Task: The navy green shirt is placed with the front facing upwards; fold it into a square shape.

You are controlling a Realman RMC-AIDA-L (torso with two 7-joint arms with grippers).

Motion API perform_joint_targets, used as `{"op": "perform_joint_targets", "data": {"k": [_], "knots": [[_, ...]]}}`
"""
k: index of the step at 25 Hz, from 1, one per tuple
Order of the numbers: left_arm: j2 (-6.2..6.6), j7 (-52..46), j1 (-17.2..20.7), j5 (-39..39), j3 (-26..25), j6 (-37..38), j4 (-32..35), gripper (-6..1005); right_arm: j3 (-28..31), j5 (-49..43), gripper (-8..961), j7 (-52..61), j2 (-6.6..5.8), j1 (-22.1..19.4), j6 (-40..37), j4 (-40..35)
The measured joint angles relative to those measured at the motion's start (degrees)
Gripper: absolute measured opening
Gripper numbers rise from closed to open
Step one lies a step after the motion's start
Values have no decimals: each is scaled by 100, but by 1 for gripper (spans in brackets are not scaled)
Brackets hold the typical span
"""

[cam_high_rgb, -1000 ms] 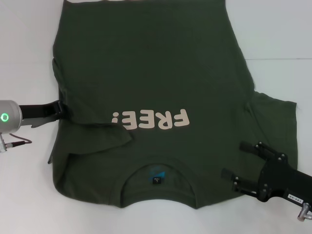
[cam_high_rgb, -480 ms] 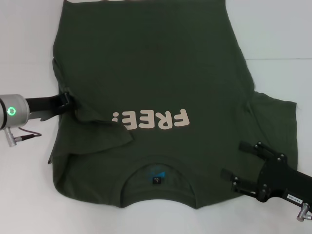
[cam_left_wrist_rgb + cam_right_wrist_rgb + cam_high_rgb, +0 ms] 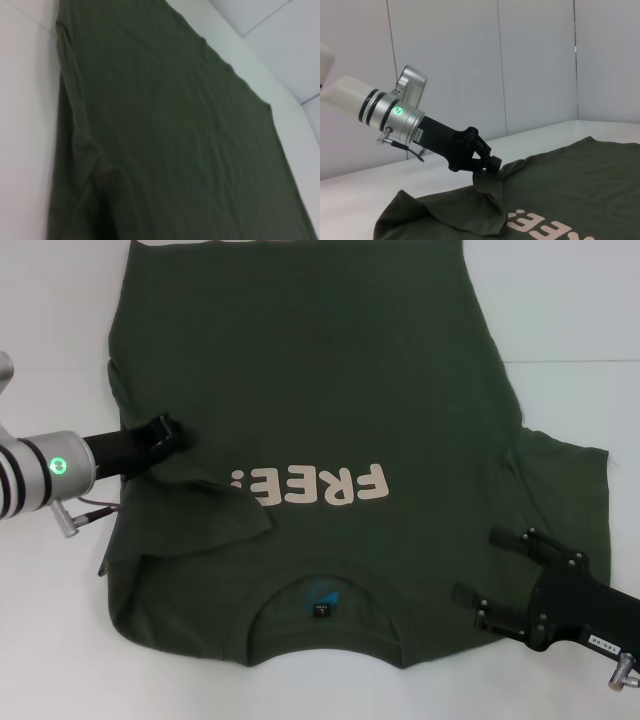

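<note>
navy green shirt [image 3: 320, 390] | sleeve fold pinched (lifted) | left claw [image 3: 172, 430]

A white table [image 3: 570, 310] carries the navy green shirt [image 3: 320, 380] spread flat.

Head view steeply downward over the shirt [image 3: 310, 390]; both wrist views low, sharing its left side.

Cream "FREE!" print [image 3: 310, 485] on chest of navy green shirt [image 3: 300, 350], reading upside down in head view. Blue collar label [image 3: 321, 598]: illegible.
</note>
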Motion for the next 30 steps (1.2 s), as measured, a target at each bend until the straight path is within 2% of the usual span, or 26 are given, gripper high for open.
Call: {"op": "perform_joint_targets", "data": {"k": [4,7,10,15,19,23,26,30], "knots": [[-65,317,22,-454,-5,-100,-92,91,0,5,929,0,-1,9,0,-5],[-59,374,56,-587,-6,-94,-93,98,0,42,929,1,-1,0,0,-8],[63,374,126,-622,-12,43,-62,118,0,65,929,1,-1,-18,0,-11],[255,336,365,-560,-220,684,220,190,0,68,929,1,-1,-36,0,-13],[382,233,489,-119,-457,1052,411,273,0,84,929,1,-1,-35,2,-24],[417,29,500,460,-666,1081,438,356,0,118,929,1,-1,-32,14,-27],[409,26,501,566,-671,1036,397,418,0,121,929,1,-1,-32,26,-22],[377,56,460,575,-640,896,310,437,0,121,928,1,-1,-28,41,-24]]}}
